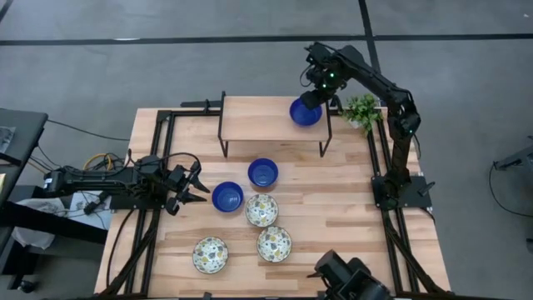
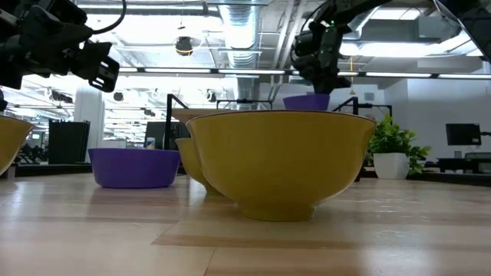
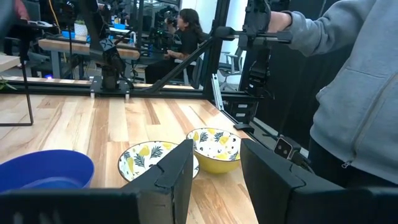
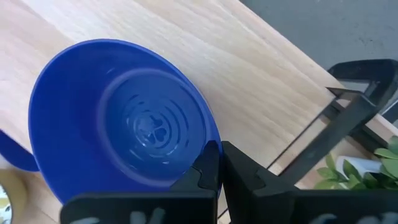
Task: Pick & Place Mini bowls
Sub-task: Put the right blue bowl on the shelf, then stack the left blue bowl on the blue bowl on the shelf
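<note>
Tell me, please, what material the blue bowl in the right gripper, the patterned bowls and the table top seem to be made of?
Blue bowl in the right gripper: probably glazed ceramic, though plastic is possible; it is glossy, with concentric rings inside. Patterned bowls: likely glazed ceramic too, with printed yellow-green leaves and a yellow outside. Table top: pale wood planks with visible grain.

High view: overhead, straight down, far enough to take in whole desk (image 1: 333,208), both arms, floor around.

Low view: at desk-top level, looking across into room; very close to a yellow-sided bowl (image 2: 280,161), which fills mid-frame.

Left wrist view: low over desk, fwd past own fingers (image 3: 180,180) toward patterned bowls (image 3: 214,148) and a person (image 3: 354,93) at desk edge.

Right wrist view: close, angled down into blue bowl (image 4: 124,118) on raised shelf (image 4: 249,81).

Shared: that blue bowl shows in high, low and right wrist views.
</note>
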### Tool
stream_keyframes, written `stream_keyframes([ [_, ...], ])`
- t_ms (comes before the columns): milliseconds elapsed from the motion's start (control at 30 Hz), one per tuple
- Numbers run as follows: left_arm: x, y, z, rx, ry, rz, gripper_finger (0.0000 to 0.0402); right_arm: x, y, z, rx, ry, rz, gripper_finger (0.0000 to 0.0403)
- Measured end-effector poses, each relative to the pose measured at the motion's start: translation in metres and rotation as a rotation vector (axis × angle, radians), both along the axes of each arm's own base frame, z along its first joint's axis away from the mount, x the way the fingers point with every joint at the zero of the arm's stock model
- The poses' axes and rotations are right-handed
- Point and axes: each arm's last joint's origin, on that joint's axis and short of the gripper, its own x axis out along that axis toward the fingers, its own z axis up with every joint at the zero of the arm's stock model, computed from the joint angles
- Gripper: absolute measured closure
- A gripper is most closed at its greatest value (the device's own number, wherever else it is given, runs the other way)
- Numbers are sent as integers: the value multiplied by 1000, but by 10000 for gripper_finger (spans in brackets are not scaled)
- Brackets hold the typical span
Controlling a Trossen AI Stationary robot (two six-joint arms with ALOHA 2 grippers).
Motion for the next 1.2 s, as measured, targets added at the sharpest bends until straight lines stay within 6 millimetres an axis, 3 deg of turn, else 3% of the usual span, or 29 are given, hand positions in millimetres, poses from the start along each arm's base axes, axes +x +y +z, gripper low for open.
stream_keyframes([
  [533, 0, 0, 0, 0, -1, 0, 270, 4, 2, 0, 2, -26, 37, 400],
  [933, 0, 0, 0, 0, -1, 0, 270, 7, 5, 0, -6, -19, 48, 335],
  [1200, 0, 0, 0, 0, -1, 0, 270, 7, 5, 1, -6, -20, 47, 327],
])
